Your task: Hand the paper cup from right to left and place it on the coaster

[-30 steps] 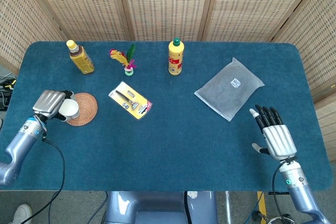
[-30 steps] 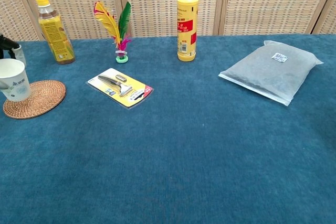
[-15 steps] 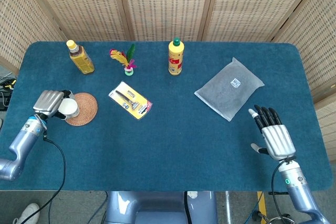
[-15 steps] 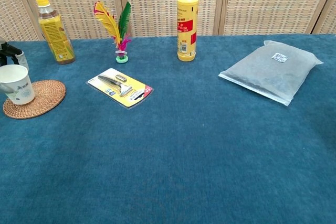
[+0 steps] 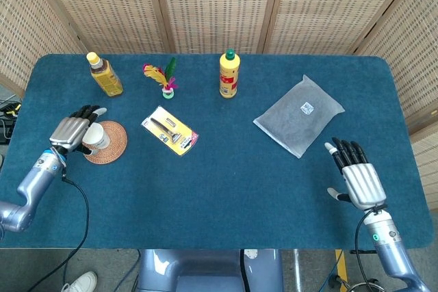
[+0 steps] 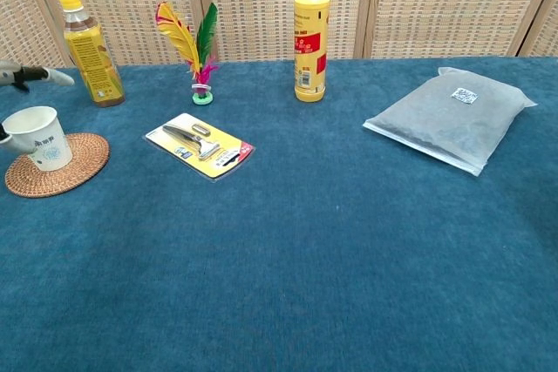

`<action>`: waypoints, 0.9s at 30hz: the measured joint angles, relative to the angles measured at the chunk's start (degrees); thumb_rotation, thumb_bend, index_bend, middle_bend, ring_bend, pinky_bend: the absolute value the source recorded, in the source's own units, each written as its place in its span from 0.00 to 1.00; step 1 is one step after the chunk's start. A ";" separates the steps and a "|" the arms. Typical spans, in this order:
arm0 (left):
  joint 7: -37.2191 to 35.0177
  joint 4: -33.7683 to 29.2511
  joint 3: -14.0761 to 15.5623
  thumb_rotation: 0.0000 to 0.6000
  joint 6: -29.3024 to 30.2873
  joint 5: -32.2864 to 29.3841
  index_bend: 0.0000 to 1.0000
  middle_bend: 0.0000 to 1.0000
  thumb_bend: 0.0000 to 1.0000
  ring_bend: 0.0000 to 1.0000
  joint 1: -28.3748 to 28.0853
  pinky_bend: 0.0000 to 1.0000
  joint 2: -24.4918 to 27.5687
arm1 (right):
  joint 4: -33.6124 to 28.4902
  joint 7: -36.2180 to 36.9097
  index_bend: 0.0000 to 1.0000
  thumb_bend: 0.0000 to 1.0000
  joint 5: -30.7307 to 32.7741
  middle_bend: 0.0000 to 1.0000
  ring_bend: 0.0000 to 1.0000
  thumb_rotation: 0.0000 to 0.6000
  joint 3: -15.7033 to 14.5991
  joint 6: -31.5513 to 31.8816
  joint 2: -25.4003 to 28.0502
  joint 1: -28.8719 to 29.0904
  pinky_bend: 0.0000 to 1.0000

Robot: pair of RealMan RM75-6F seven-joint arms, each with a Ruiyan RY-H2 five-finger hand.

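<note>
The white paper cup point(image 5: 96, 136) point(image 6: 38, 138) stands upright at about the middle of the round woven coaster point(image 5: 111, 146) point(image 6: 70, 169). My left hand point(image 5: 70, 130) is right beside the cup on its left, with its fingers point(image 6: 33, 76) spread and lifted off the cup. In the chest view a dark bit of the hand shows at the frame's left edge next to the cup; whether it touches I cannot tell. My right hand point(image 5: 357, 175) hovers open near the table's front right, holding nothing, and does not show in the chest view.
A tea bottle point(image 5: 105, 74), a feather shuttlecock point(image 5: 165, 79) and a yellow bottle point(image 5: 229, 74) stand along the back. A yellow carded tool point(image 5: 170, 130) lies right of the coaster. A grey bag point(image 5: 299, 115) lies at the right.
My left hand has opened its fingers off the cup, which went from held above the coaster's left edge to standing at about the coaster's middle. The right hand has barely moved.
</note>
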 measured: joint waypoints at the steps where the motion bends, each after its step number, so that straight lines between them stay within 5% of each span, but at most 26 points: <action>1: -1.43 -0.80 -0.03 1.00 1.35 0.47 0.00 0.00 0.00 0.00 0.27 0.01 0.85 | -0.07 0.07 0.06 0.00 -0.04 0.00 0.00 1.00 0.02 0.04 0.03 -0.03 0.00; 12: -5.40 -9.72 -1.53 1.00 15.39 1.23 0.00 0.00 0.00 0.00 6.45 0.00 10.45 | -1.07 0.34 0.06 0.00 -1.25 0.00 0.00 1.00 0.14 1.22 0.68 -0.48 0.00; 22: 13.01 -27.77 0.10 1.00 33.56 -3.51 0.00 0.00 0.00 0.00 21.97 0.00 14.21 | -2.01 -4.13 0.06 0.00 -1.02 0.00 0.00 1.00 0.27 2.37 1.23 -1.34 0.00; 27: 21.45 -36.71 2.47 1.00 37.53 -5.40 0.00 0.00 0.00 0.00 27.63 0.00 15.21 | -3.10 -8.38 0.06 0.00 -0.54 0.00 0.00 1.00 0.78 4.41 1.19 -2.23 0.00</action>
